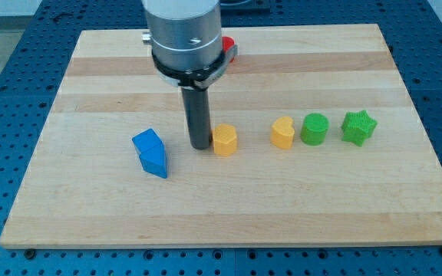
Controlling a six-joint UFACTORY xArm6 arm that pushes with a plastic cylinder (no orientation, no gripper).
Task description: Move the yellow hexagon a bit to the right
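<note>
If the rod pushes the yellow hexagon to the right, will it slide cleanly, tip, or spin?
Probably slides: the yellow hexagon looks squat and flat-based on smooth wood. My tip sits at its left side, roughly centred, so little spin seems likely. It looks rigid and light.

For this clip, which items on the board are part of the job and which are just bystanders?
In the job: yellow hexagon; my tip, right against its left side.

Just lying about: two blue blocks, yellow heart-like block, green cylinder, green star, red block partly hidden behind the arm.

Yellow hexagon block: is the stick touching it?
Touching, it seems: my tip sits against the yellow hexagon block's left side, no gap visible.
</note>
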